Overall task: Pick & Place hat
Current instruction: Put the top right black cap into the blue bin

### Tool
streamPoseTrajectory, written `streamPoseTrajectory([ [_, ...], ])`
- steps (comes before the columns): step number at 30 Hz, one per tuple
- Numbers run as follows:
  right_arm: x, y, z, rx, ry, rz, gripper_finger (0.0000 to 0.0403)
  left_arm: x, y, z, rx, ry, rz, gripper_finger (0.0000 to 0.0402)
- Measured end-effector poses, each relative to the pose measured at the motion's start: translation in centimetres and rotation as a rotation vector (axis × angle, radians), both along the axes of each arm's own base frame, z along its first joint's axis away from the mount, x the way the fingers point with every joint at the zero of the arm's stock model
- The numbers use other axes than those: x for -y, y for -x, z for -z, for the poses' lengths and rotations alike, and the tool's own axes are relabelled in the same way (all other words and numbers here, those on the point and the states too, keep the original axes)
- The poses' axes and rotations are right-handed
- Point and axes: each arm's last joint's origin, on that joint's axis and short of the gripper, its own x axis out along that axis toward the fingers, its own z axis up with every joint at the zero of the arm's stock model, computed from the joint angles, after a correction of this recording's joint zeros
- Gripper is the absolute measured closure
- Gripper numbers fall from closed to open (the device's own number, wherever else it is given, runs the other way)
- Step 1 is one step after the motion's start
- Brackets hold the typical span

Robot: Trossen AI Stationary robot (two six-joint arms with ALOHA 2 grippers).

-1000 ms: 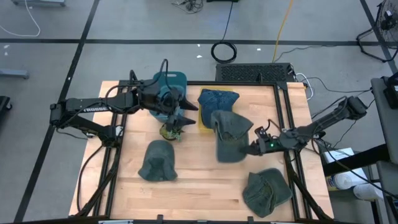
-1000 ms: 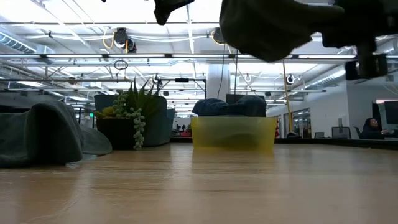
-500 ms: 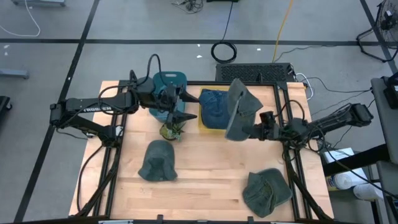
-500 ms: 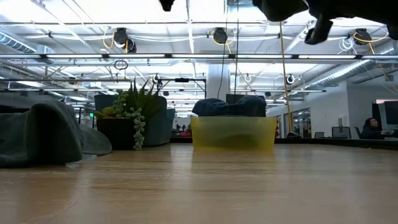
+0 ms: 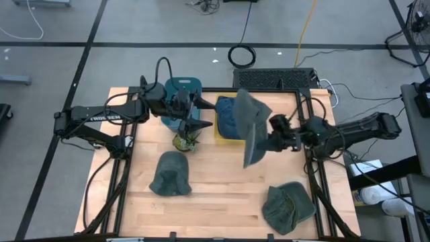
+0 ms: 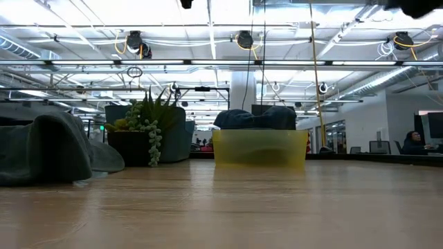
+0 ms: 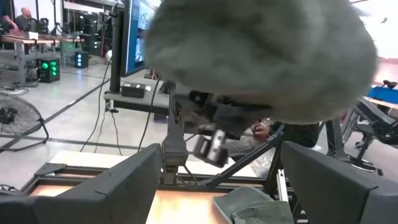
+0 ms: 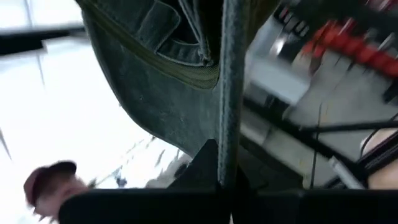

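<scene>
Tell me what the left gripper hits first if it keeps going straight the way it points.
Probably the grey hat that the right gripper holds up; it fills the left gripper's wrist view straight ahead. Heights are hard to judge.

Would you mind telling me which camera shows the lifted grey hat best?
The high view: the grey hat hangs whole from the right claw. Both wrist views show only part of it; the low view misses it.

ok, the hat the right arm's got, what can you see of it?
The held hat is grey-green soft cloth, looks like a bucket hat with a stitched brim. The right gripper is shut on its edge, so it hangs limp in the air, clear of the table, near the yellow bin. In the left wrist view it shows as a rounded fuzzy crown. Nothing else touches it.
</scene>
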Motion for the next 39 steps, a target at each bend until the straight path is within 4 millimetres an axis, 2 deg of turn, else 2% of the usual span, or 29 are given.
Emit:
streamPoseTrajectory([
  [4, 0.3, -2.2, -1.6, 0.003, -0.009, -0.079, 0.0403, 0.0, 0.3, -0.4, 0.022, -0.014, -0.001, 0.0062],
  [7, 0.6, -3.4, -2.8, 0.040, -0.067, -0.128, 0.0403, 0.1, 0.6, -0.8, 0.058, -0.090, -0.011, 0.0062],
  [15, 0.6, -4.8, -5.3, 0.202, -0.161, -0.235, 0.0403, -0.1, 2.4, -2.5, 0.143, -0.208, -0.065, 0.0062],
  [26, -0.2, -8.0, -8.5, 0.211, -0.272, -0.352, 0.0403, 0.1, 5.5, -4.7, 0.242, -0.287, -0.101, 0.0062],
  [29, -0.2, -9.2, -8.8, 0.173, -0.320, -0.387, 0.0403, 0.3, 6.0, -5.4, 0.258, -0.290, -0.089, 0.0062],
  [34, -0.3, -10.8, -8.0, 0.085, -0.426, -0.451, 0.0403, 0.6, 6.7, -7.6, 0.234, -0.298, -0.046, 0.0062],
  [39, -0.3, -11.4, -7.6, 0.052, -0.480, -0.457, 0.0403, 0.5, 7.1, -9.0, 0.183, -0.302, -0.068, 0.0062],
])
